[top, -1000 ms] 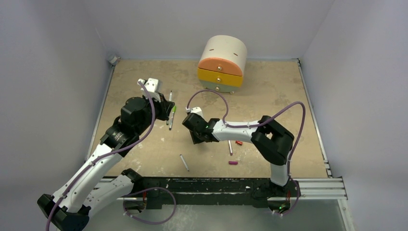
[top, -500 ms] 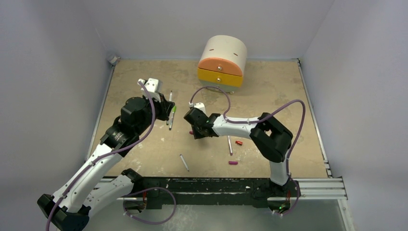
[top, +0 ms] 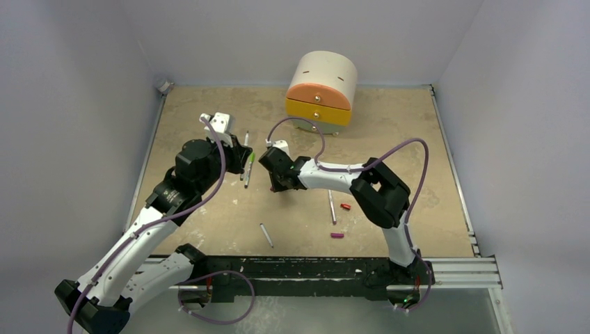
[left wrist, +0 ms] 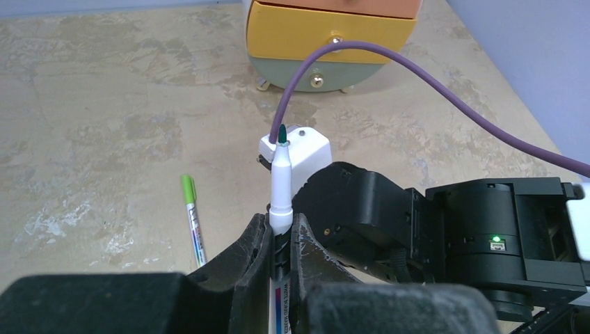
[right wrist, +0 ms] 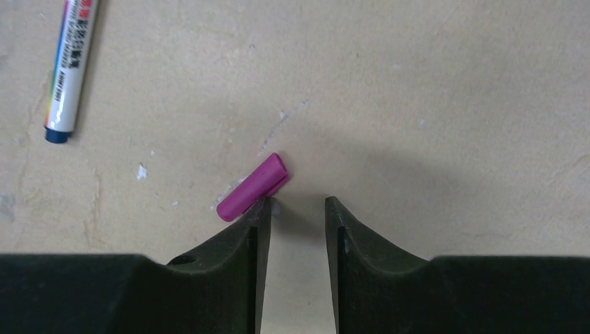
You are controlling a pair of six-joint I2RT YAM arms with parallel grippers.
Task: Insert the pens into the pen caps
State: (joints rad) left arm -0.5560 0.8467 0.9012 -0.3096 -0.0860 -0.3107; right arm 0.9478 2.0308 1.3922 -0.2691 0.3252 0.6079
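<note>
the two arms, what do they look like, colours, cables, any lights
The left arm and right arm have white links joined by chunky black joints. A purple cable loops along each. Each wrist carries a small white box. The fingers are black and tapered. A green light glows on the right arm's black housing.

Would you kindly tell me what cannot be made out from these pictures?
- Top view: the small magenta plastic cap by the open right claw is hidden under that arm's wrist.
- Left wrist view: the lower barrel of the white green-tipped marker pen is buried in the shut left claw.
- Right wrist view: the white blue-ended pen runs off the top edge.
</note>
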